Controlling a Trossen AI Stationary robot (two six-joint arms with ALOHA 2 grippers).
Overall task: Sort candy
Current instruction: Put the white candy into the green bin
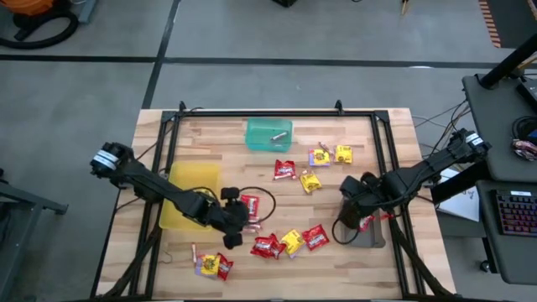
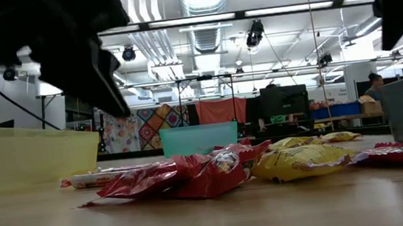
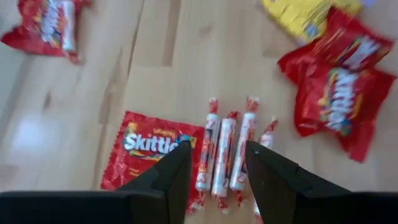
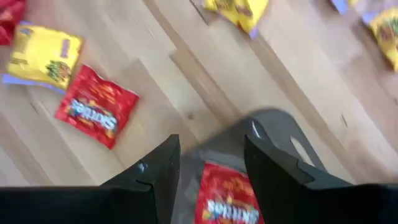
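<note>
Red "Skittles" packet lay beside the open left tool; another lay beneath the open right tool.

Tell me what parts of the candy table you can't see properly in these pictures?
- High view: the small item in the green tray is too tiny to identify.
- High view: the right gripper hides most of the grey tray.
- High view: the left gripper hides the twisted rolls.
- Low view: the yellow tray wall hides its contents.
- Right wrist view: the red packet is cut off by the picture's edge.
</note>
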